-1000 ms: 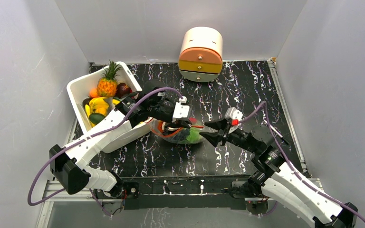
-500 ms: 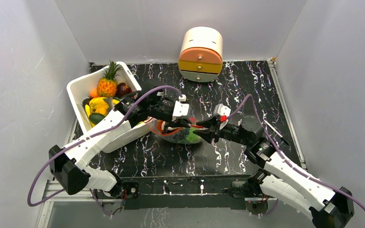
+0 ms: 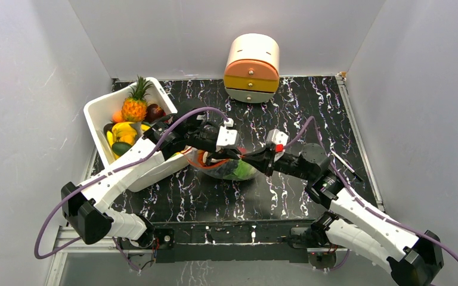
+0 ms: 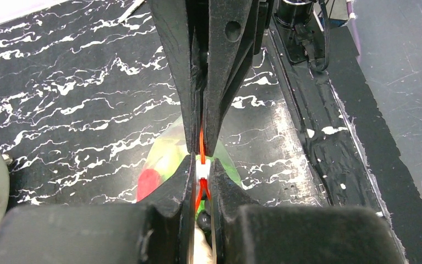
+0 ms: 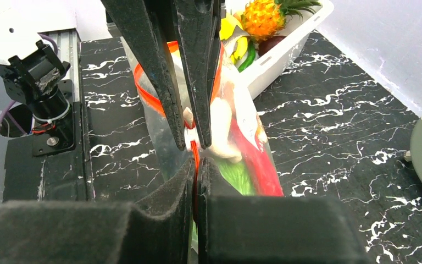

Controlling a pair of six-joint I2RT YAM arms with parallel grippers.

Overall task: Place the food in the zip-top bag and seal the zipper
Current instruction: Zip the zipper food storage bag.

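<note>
The right gripper [image 5: 196, 175] was clamped shut on the zipper [image 5: 194, 149], its two dark padded fingers pressed together with the red-orange strip caught between them. Straight ahead of it, nose to nose, the left gripper [image 4: 200, 181] was likewise closed on the same strip, pinching it at a small white tab [image 4: 201, 167]. The tips of the two grippers nearly touched.

The bag [image 5: 236, 118] hung below the pinched strip, under both sets of fingers, and rested on the black marbled table [image 3: 310, 113]. Through its clear plastic showed the food: a green-and-white cabbage [image 5: 236, 175] just beyond the right gripper's tips, and a red chilli [image 5: 265, 170] beside it on that gripper's right. Past the left gripper's fingers the strip curved away in an open loop.

Farther off, behind the left gripper, a white tub [image 3: 95, 110] held a pineapple [image 3: 135, 104] and other toy produce. Farthest of all, well apart from both grippers, a round cream-and-orange drawer chest [image 3: 251, 68] stood at the table's back edge.
</note>
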